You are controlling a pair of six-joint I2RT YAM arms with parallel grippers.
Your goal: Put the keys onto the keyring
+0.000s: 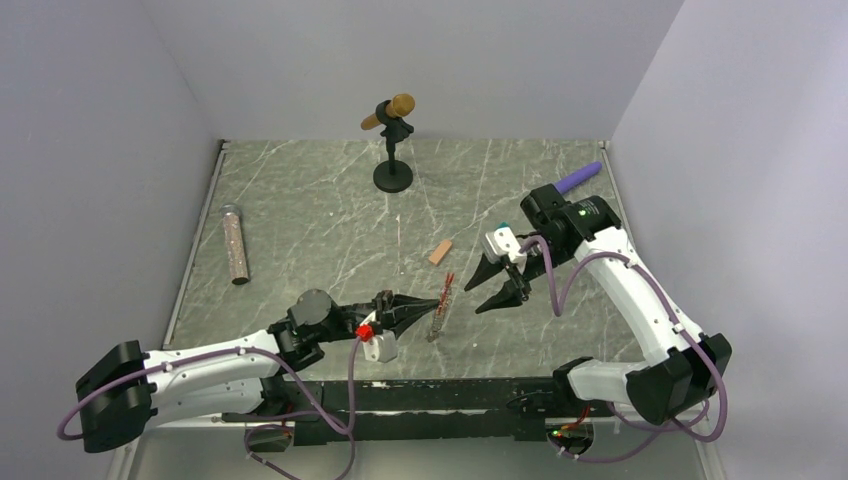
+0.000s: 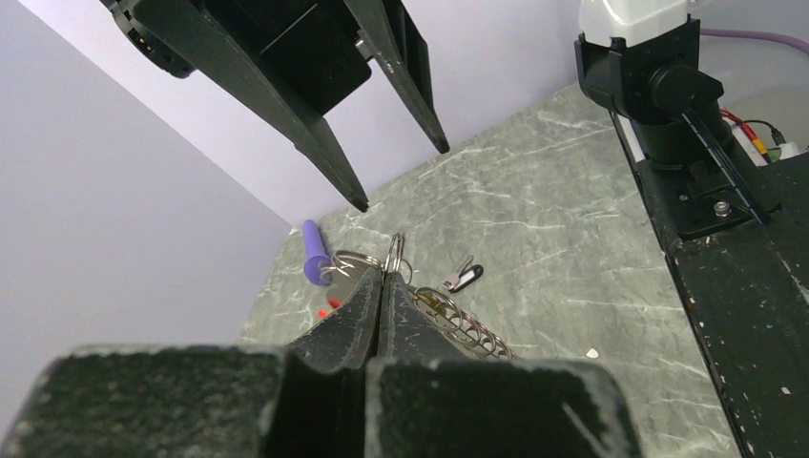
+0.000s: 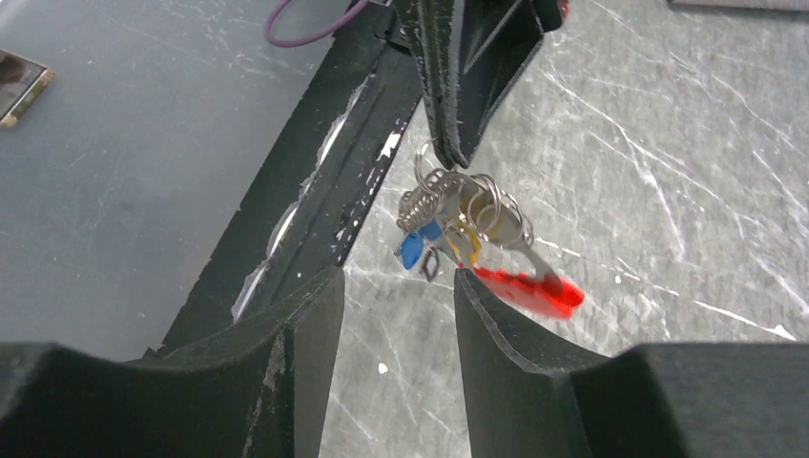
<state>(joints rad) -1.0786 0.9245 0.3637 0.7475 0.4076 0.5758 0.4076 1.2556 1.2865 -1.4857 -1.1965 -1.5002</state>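
Left tool (image 2: 384,277) is pinched shut on a silvery ring of the keyring (image 3: 458,210), at the near middle of the tabletop (image 1: 300,210). The red clip (image 3: 534,291) dangles below. Right tool (image 3: 396,277) hovers just to the right, jaws apart, gripping nothing. One black-headed key (image 2: 463,277) sits beside the bunch; attached or loose, can't tell.

The keyring (image 3: 458,215) of red clip, silvery chain and tags hangs at the left claw's (image 2: 383,279) tips, at the near middle of the grey marbled desk (image 1: 300,200), with the right claw (image 1: 474,299) just right of it. A tan block (image 1: 440,251) lies just behind, a black microphone stand (image 1: 393,170) farther back, and a brown tube (image 1: 236,243) far left.
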